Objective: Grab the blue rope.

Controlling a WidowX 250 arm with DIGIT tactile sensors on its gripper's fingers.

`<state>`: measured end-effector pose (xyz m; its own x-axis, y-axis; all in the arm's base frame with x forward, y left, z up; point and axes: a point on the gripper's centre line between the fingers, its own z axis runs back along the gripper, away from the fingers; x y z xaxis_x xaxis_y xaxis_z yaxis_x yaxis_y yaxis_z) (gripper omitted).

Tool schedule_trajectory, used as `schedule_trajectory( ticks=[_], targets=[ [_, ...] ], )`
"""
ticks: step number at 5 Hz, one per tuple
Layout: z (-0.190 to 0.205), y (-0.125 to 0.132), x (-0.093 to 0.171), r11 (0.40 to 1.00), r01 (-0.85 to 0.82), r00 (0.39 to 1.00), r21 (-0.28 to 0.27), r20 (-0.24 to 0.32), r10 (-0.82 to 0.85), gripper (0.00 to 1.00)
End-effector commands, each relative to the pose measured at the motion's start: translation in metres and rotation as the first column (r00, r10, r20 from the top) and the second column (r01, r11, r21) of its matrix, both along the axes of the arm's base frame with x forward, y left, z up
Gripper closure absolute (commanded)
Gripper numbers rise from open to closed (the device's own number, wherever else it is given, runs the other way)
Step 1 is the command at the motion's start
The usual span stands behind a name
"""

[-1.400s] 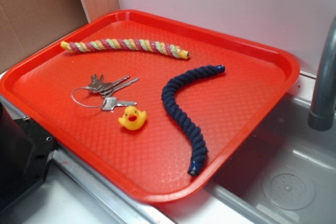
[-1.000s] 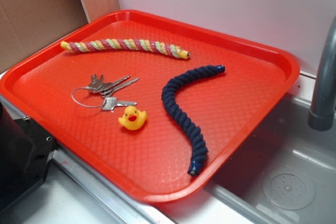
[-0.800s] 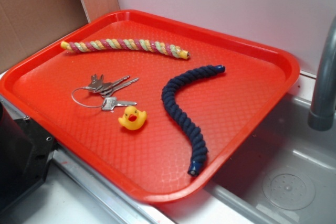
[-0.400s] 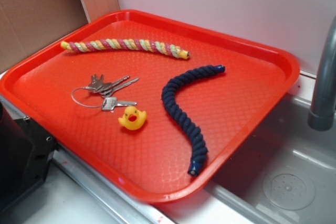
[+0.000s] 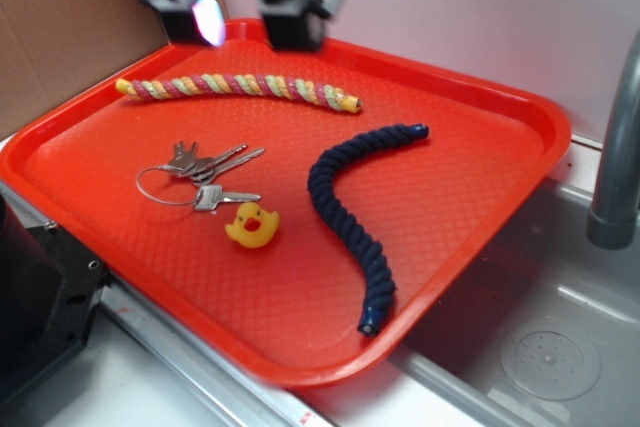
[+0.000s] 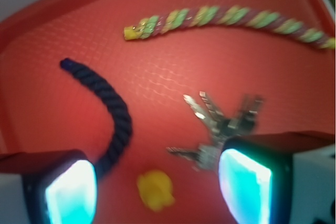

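No legible text or labels anywhere

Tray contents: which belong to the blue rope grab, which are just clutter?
Job:
- blue rope, lying curved on the red tray
- gripper, open, high over the tray's far edge

Clutter:
- multicolored rope
- keys
- rubber duck

Two ropes: one blue rope, one multicoloured rope. One key bunch, one rubber duck. One tray.
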<state>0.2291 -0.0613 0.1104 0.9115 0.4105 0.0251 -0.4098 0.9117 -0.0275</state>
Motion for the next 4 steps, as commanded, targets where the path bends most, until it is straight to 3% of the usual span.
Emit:
schedule_trajectory(
  ticks=[1, 2, 3, 4],
  targets=[
    [-0.051, -0.023, 0.048, 1.0, 0.011, 1.0, -0.027, 0.019, -0.011, 0.0],
    [-0.077, -0.031, 0.056, 0.999, 0.052, 0.999, -0.009, -0.005, -0.052, 0.0],
    [-0.092, -0.031, 0.056, 0.996, 0.083, 0.996, -0.009, -0.023, -0.084, 0.26],
    [-0.098, -0.03, 0.053, 0.996, 0.089, 0.996, -0.022, -0.026, -0.09, 1.0]
  ],
)
